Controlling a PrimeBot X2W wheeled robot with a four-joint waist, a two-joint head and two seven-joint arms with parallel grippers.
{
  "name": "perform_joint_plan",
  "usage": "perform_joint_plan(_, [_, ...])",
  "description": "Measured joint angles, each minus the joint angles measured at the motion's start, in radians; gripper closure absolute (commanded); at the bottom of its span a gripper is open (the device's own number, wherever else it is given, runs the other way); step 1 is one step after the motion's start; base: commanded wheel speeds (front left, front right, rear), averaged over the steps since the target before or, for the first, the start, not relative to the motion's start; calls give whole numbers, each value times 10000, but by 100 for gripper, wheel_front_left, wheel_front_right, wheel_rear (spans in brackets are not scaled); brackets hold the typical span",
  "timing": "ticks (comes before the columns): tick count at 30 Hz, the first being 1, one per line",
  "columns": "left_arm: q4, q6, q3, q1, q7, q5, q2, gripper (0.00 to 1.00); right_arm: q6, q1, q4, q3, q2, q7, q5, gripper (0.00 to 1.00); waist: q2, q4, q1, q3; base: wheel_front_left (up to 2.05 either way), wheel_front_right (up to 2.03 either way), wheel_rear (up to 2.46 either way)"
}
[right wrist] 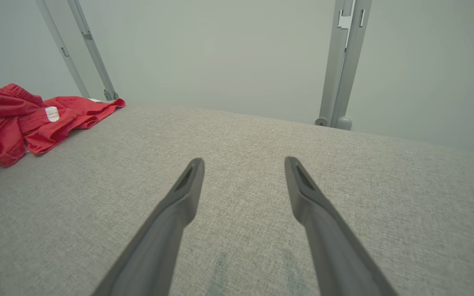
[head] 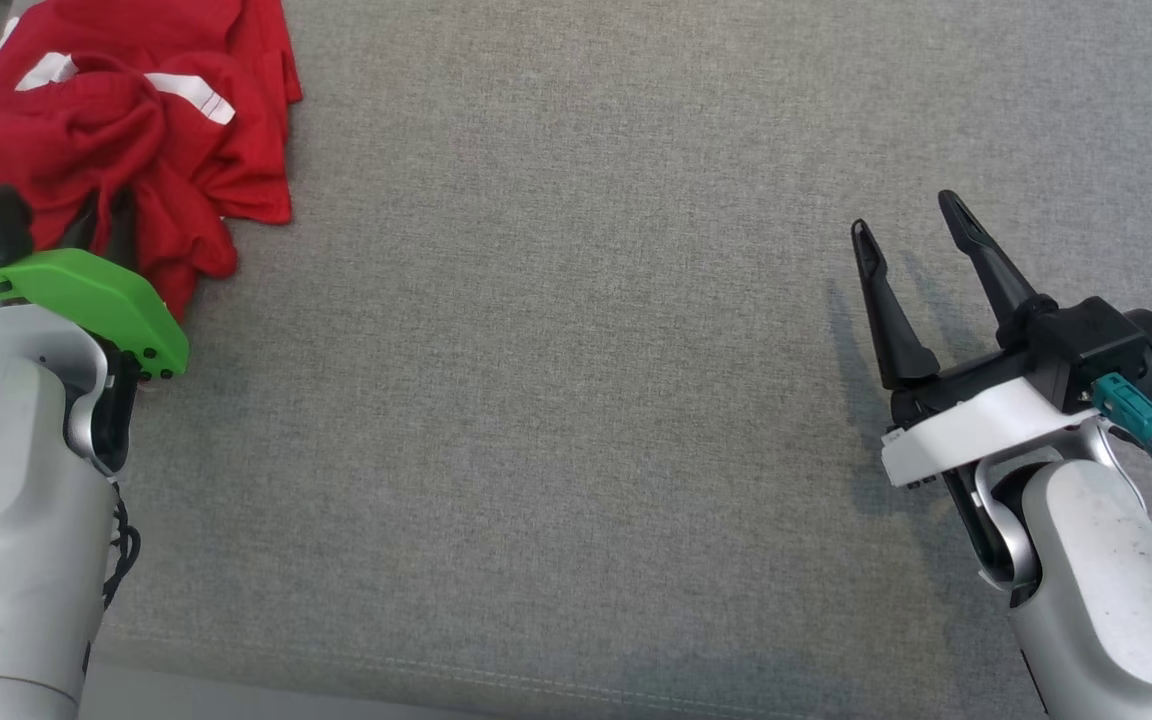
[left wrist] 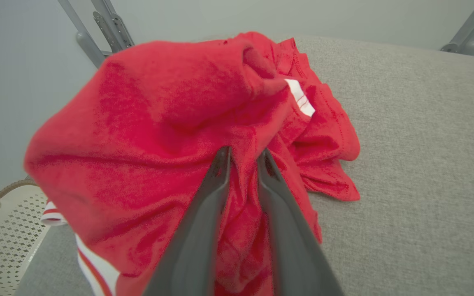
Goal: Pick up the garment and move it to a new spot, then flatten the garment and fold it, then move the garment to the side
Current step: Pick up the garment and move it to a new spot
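Note:
The garment [head: 136, 130] is a crumpled red shirt with white stripes, heaped at the far left corner of the grey padded table [head: 576, 350]. My left gripper [head: 106, 218] is dug into its near edge. In the left wrist view the garment [left wrist: 159, 123] bulges up over the left gripper [left wrist: 244, 151], whose fingers stand close together with a ridge of red cloth pinched between them. My right gripper [head: 904, 213] hovers open over bare table at the right, with nothing between its fingers. The right wrist view shows that gripper [right wrist: 243, 161] open too, and the garment [right wrist: 10, 119] lies far off to its left.
Grey metal frame posts [right wrist: 344, 61] rise behind the table's far edge. A white perforated panel [left wrist: 2, 242] sits beyond the table's left side. The table's front edge [head: 336, 690] runs along the bottom of the head view.

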Motion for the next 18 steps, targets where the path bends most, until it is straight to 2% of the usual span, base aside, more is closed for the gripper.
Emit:
perform_joint_plan(6, [6, -107, -357, -200, -802, 324, 326, 100, 0, 29, 184, 12, 111, -86, 25, 0, 0, 85, 0, -347, 0, 0, 0])
perform_joint_plan(10, [-460, -77, -445, -213, -1361, 621, 596, 100, 0, 236, 353, -65, 232, -240, 71, 0, 0, 94, 0, -744, 0, 0, 0])
perform_joint_plan(18, [-2984, 360, -418, 965, -1749, 786, 1057, 100, 0, 802, 479, -405, 593, -441, 61, 0, 0, -79, -1, -1749, 0, 0, 0])
